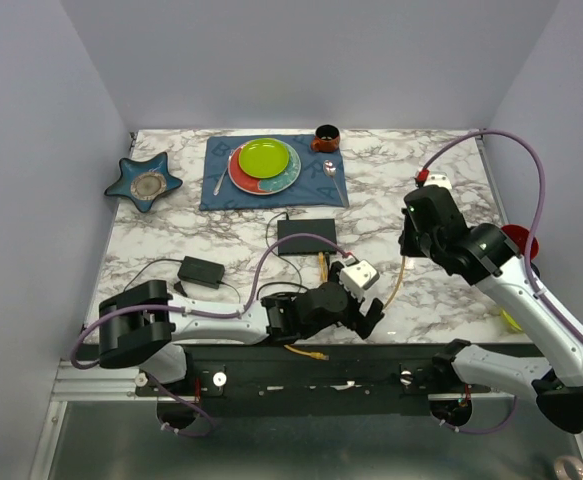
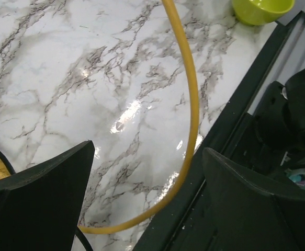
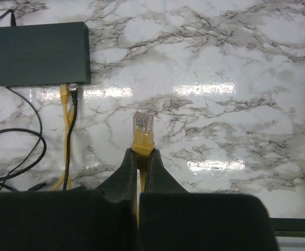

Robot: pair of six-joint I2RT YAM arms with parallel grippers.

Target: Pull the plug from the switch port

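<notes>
The switch (image 1: 307, 237) is a flat black box on the marble table, also in the right wrist view (image 3: 41, 54). A yellow cable (image 3: 64, 94) and a black cable (image 3: 74, 97) are plugged into its near edge. My right gripper (image 3: 143, 151) is shut on a yellow plug (image 3: 143, 130) with a clear tip, held above the table to the right of the switch and apart from it. In the top view that gripper (image 1: 408, 245) trails a yellow cable (image 1: 399, 280). My left gripper (image 1: 371, 320) is open at the front table edge; the yellow cable (image 2: 190, 120) runs between its fingers (image 2: 42, 193), untouched.
A black power brick (image 1: 201, 270) on a thin cord lies left of the switch. At the back are a blue mat (image 1: 221, 185) with a green plate (image 1: 264, 158), a mug (image 1: 326, 137) and a star-shaped dish (image 1: 143, 182). A yellow-green bowl (image 2: 262, 9) sits near the front right edge.
</notes>
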